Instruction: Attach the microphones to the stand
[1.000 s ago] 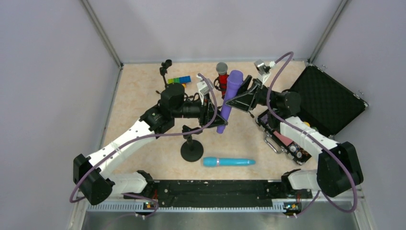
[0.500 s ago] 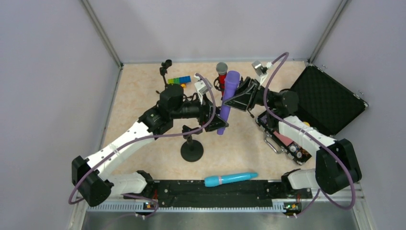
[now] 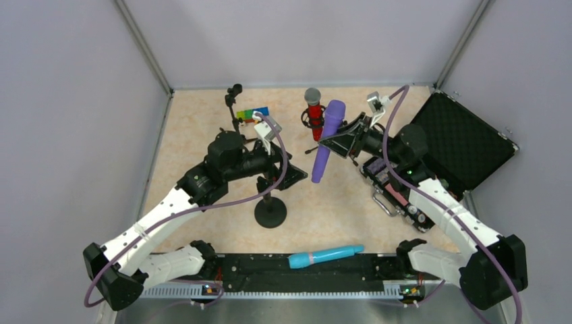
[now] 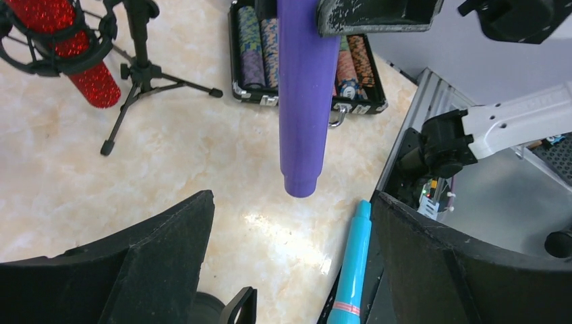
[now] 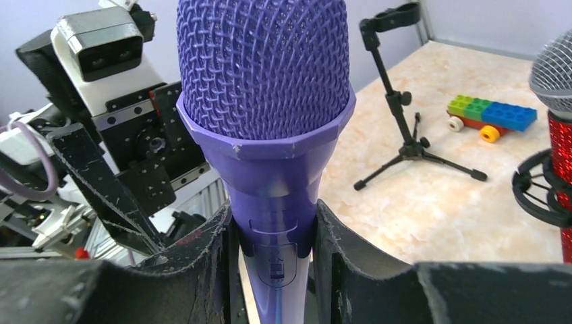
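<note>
Clamping the purple microphone (image 3: 322,152) just below its mesh head, the right pincer (image 5: 273,250) holds it above the surface (image 3: 195,135); the left pincer (image 4: 291,202) gapes apart nearby.

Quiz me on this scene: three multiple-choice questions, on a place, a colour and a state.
1. Where is the light-blue microphone? A in a stand B lying at the near edge C in the case
2. Which microphone does the right pincer hold? A red B light-blue C purple
3. The left pincer is A open, empty B shut on a microphone C shut on a stand
1 B: it lies by the black rail. 2 C: purple microphone between its fingers. 3 A: fingers apart, nothing between.
</note>
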Controlling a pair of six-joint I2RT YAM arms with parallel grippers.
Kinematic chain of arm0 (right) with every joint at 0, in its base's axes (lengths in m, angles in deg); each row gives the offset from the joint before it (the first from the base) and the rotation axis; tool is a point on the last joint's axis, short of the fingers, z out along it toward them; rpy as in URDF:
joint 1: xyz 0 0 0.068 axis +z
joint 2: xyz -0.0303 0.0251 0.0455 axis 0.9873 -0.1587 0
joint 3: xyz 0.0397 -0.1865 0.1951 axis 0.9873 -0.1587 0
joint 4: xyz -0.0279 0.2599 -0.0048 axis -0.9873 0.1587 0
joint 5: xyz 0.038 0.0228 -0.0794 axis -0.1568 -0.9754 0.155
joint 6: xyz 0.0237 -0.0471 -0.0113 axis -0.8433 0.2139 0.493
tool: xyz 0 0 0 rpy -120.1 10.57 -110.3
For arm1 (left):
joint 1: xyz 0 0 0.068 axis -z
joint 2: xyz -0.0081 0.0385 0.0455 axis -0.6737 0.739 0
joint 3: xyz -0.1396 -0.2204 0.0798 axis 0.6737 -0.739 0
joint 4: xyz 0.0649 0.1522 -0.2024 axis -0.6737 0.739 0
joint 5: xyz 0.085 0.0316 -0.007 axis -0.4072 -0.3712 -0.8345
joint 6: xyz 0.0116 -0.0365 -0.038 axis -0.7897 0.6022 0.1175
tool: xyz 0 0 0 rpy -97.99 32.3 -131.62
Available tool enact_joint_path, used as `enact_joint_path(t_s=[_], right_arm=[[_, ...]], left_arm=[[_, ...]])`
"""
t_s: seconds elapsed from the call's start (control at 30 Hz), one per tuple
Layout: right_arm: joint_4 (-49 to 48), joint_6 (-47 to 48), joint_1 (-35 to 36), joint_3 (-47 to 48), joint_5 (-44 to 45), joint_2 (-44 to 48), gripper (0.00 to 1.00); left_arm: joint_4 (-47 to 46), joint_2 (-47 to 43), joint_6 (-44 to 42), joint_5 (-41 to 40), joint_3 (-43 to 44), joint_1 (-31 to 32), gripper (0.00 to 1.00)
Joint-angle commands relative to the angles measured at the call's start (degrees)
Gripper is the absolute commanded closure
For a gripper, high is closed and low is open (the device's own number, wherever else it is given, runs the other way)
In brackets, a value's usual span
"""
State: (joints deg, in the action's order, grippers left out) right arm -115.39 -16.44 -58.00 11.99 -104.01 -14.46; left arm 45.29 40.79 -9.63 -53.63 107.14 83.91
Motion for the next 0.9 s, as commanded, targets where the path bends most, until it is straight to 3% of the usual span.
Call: enact_joint_path(t_s=[0.0,0.33,0.57,0.87], right_arm=[[4.57,5.28,0.13,-0.68,3.29,1.45,1.0],[6.27,5.92,0.15,-1.49,4.55,1.93,1.0],[3.68,6.08,0.15,-3.37,3.16,2.64,1.0],[1.25,5.78,0.15,-4.97,2.24,2.84,1.0]], left_arm=[[1.21,-0.76,-1.6,-2.03,-0.87,-0.08,0.08],[2.47,-1.6,-3.92,-3.87,-1.41,-0.08,0.09],[6.08,-1.0,-5.45,-15.95,0.36,-0.16,0.06],[5.52,3.0,-4.91,-10.92,6.21,-3.25,0.03]])
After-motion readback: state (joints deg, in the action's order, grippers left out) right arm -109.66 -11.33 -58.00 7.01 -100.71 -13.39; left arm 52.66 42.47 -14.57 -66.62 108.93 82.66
